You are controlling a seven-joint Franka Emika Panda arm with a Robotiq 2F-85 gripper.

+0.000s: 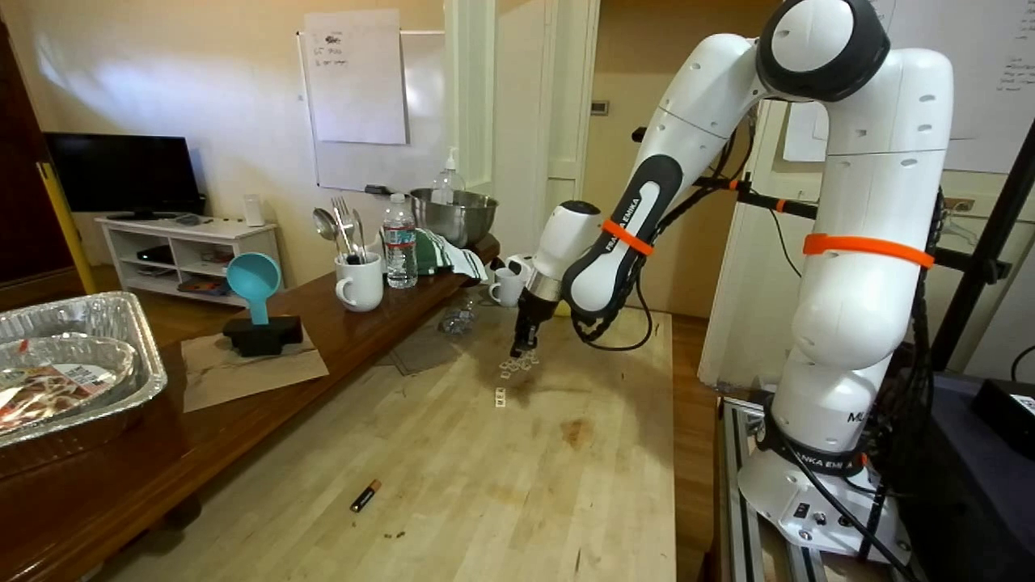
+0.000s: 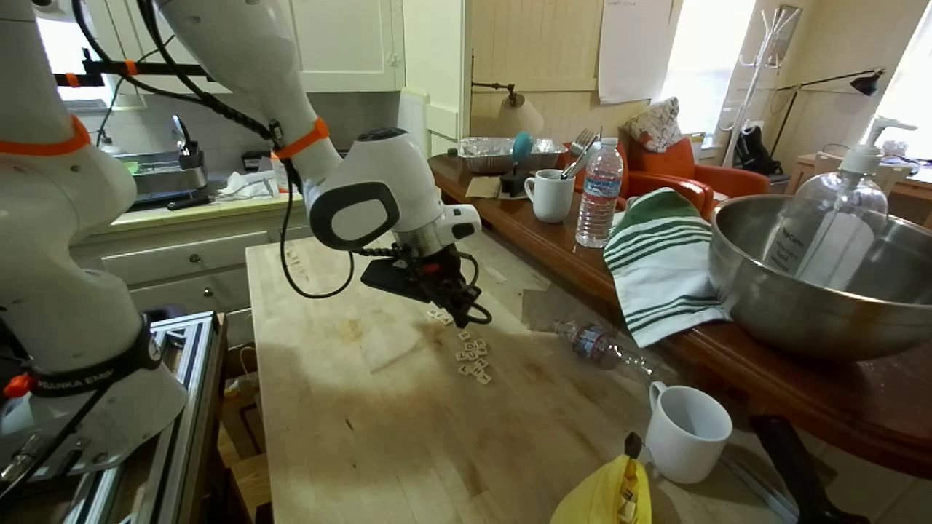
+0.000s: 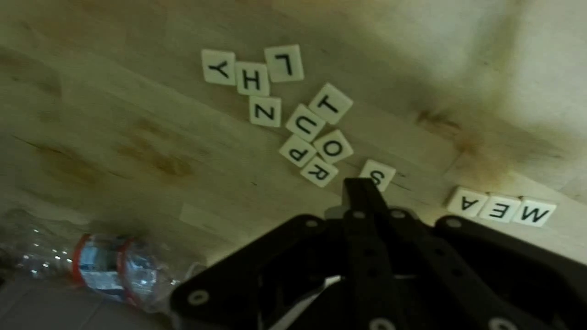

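The arm [image 1: 877, 194] stands upright from its base [image 1: 776, 489], folds at a high elbow [image 1: 817, 36] and slopes its forearm [image 1: 639, 210] down over the bench [image 1: 598, 501]; beyond the bent wrist, the claw [image 3: 363, 188] points downward at a slight tilt. Two orange bands [image 1: 867, 249] ring the links. Thirteen letter tiles [image 3: 306, 122] are visible on the bench in the wrist view: four grouped together (Y, H, L and one legible as either Z or N), five in a tight cluster (T, U, O, P, R), a single S tile [image 3: 379, 170], and three side by side in a straight row [image 3: 500, 208]. Clear plastic water bottles number two: a lying bottle [image 3: 107, 268] near the tiles and an upright bottle [image 2: 601, 193] on the raised counter [image 1: 315, 303]. White mugs likewise number two: a bench mug [image 2: 688, 433], beside one yellow pouch [image 2: 604, 491], and a cutlery mug [image 1: 361, 283] on the counter. One battery [image 1: 365, 495] lies well apart from the tiles. The claw's jaws are drawn together, with nothing visible between them; its tip partly covers the S tile in the wrist view and hangs low near the tiles in both exterior views. The claw is not in contact with the S tile.
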